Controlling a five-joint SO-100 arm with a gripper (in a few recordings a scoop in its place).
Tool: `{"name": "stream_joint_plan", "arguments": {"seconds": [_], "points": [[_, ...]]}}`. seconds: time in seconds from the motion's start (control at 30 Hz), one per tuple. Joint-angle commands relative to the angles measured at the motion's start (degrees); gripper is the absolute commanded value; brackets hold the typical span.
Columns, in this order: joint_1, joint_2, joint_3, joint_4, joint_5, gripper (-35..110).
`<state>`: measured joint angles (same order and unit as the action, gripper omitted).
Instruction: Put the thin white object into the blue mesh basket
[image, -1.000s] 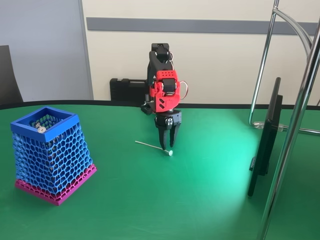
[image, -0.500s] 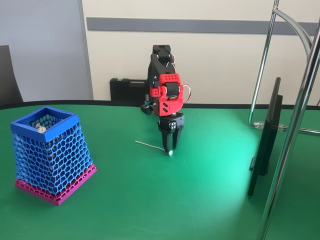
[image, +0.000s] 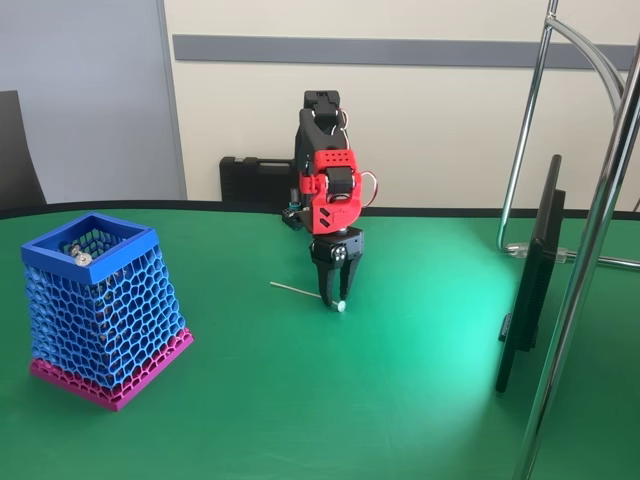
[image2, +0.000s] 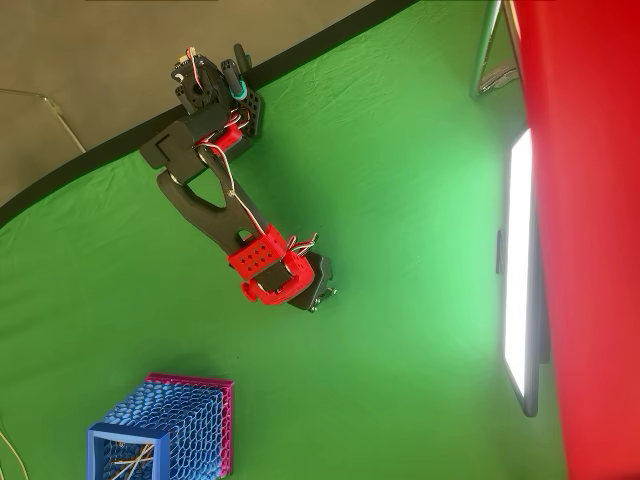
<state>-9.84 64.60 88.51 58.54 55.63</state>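
Stick (image: 296, 291) retrieval is at the grasp stage: the white stick lies on the green desk (image: 400, 400), and transfer to the basket (image: 98, 305) has not begun. Remaining steps, judging from the current layout: secure the pinch, lift, carry across to the left of the fixed view, release over the blue rim.

Fingers: the gripper (image: 333, 296) points straight down, with its tips at the desk surface. The fingers are narrowly spread, nearly together, and straddle the stick close to its round head (image: 341, 306). The head shows just beside the tips on the right. Whether the pads already press on the stick cannot be told (it is too thin at this size). No lift is evident; the free end of the stick appears to rest on the desk, extending left from the fingers.

Arm: the red wrist block (image: 332, 190) sits directly above the fingers. In the overhead view the arm (image2: 215, 205) reaches out from its base at the desk edge, and the wrist covers the grasp point.

Basket: upright on its pink base, well apart from the gripper, at the left of the fixed view. It already holds some items (pale sticks are seen through its opening in the overhead view (image2: 130, 465)).
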Motion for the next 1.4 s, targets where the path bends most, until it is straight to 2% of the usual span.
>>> {"name": "stream_joint_plan", "arguments": {"seconds": [0.0, 1.37], "points": [[0.1, 0.3, -1.9, 0.5, 0.3, 20], [1.3, -2.5, -5.4, 2.4, 0.7, 12]]}}
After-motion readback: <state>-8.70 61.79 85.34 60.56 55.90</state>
